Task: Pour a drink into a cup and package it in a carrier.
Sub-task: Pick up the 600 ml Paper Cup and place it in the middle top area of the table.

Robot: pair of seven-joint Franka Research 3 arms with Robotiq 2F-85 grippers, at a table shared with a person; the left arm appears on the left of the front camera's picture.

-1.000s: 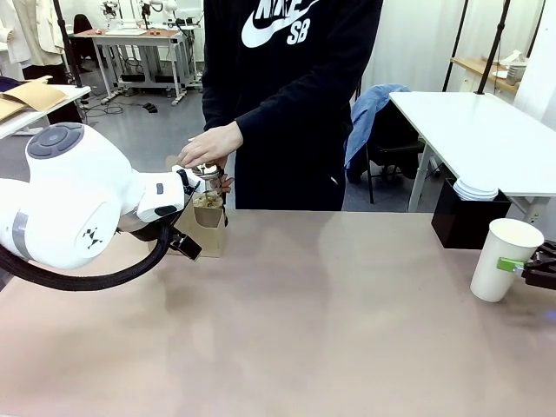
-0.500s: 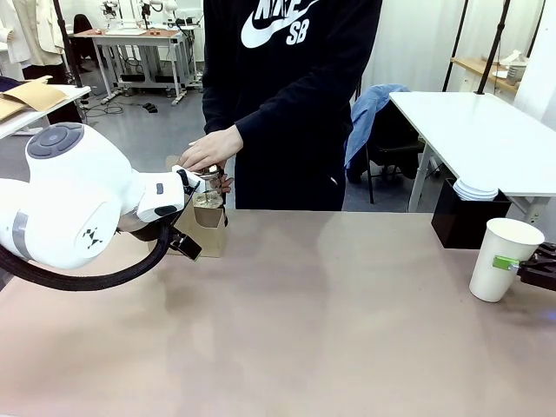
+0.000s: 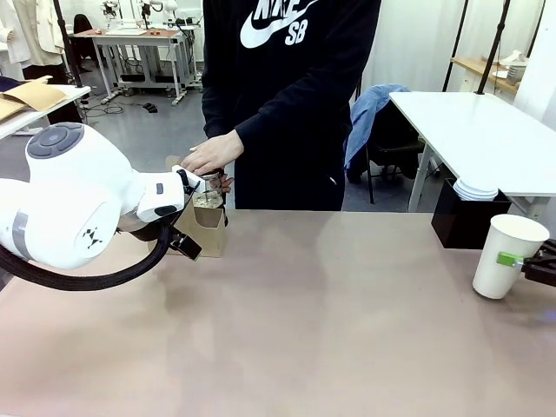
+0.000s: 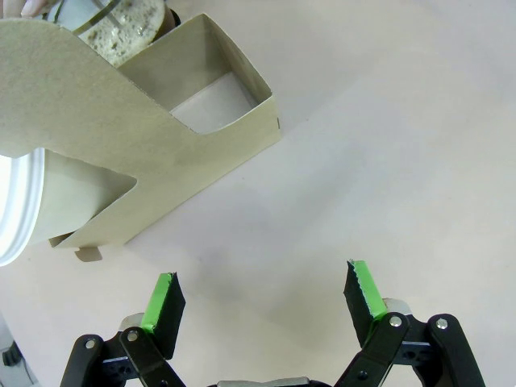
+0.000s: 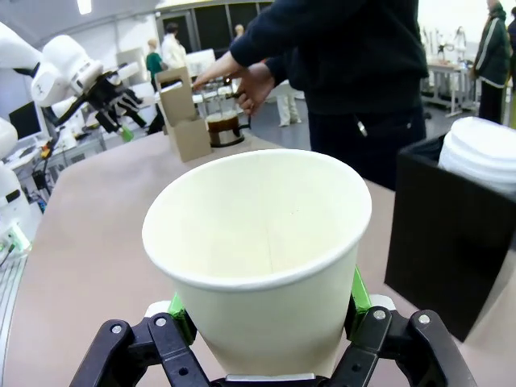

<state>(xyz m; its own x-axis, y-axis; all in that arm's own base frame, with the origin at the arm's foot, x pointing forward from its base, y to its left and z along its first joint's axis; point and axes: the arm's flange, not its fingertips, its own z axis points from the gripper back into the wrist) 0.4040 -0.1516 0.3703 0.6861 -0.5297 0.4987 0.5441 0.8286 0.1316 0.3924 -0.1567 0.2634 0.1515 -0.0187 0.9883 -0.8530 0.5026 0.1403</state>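
The white paper cup [image 3: 507, 243] stands at the table's far right, empty inside, with my right gripper [image 3: 521, 260] shut on its lower half; the green pads clamp the cup [image 5: 266, 234] on both sides of the right gripper [image 5: 270, 310]. The tan carrier [image 3: 206, 230] stands at the far left edge. Behind it the person's hands rest on a glass press [image 3: 208, 196] holding the brown drink [image 5: 224, 126]. My left gripper [image 4: 262, 294] hovers open just short of the carrier [image 4: 161, 161], nothing between its fingers. A white cup rim [image 4: 12, 201] shows at one carrier pocket.
A black box [image 3: 465, 221] with stacked white lids stands at the far right edge, close behind the held cup. The person stands at the table's far side. A wide stretch of bare tan table [image 3: 330, 321] lies between the two arms.
My right gripper has shut on the paper cup and shifted it slightly up and to the right. The person's hand has sunk a little onto the press. The left arm has stayed still.
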